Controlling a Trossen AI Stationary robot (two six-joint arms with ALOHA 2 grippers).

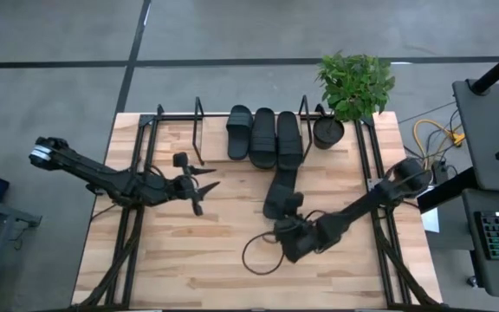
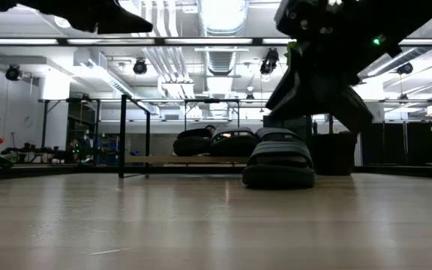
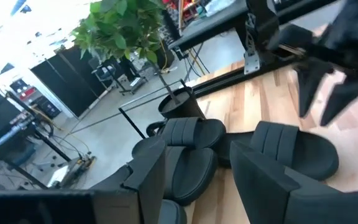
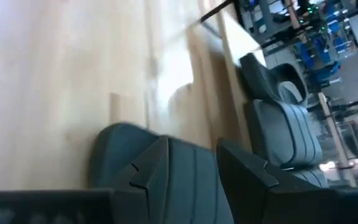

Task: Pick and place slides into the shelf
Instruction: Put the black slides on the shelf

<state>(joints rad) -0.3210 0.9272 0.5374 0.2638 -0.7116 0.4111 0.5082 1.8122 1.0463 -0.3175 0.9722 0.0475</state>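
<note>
Lying on the wooden tabletop, well short of the shelf, the fourth slide is stretching lengthwise from the right gripper toward the three slides already on the shelf board — its near end is sitting just ahead of that claw's fingertips. In the right wrist view the two dark fingers are standing apart over the sandal's strap, one on each side of a narrow gap, but whether they are pinching the rubber or merely hanging above it I cannot tell. In the low view the sandal's sole is resting flat on the wood.

Beyond that claw, the three shelved slides are sitting side by side between the black wire uprights, crowding the end nearest the potted plant, whose black pot is standing just beside the outermost sandal.

Off to the far side of the loose sandal, the left gripper is hovering above bare tabletop — its fingers are spread apart and gripping nothing, pointing across at the slides. A dark cable loop is hanging in the air from the right claw.
</note>
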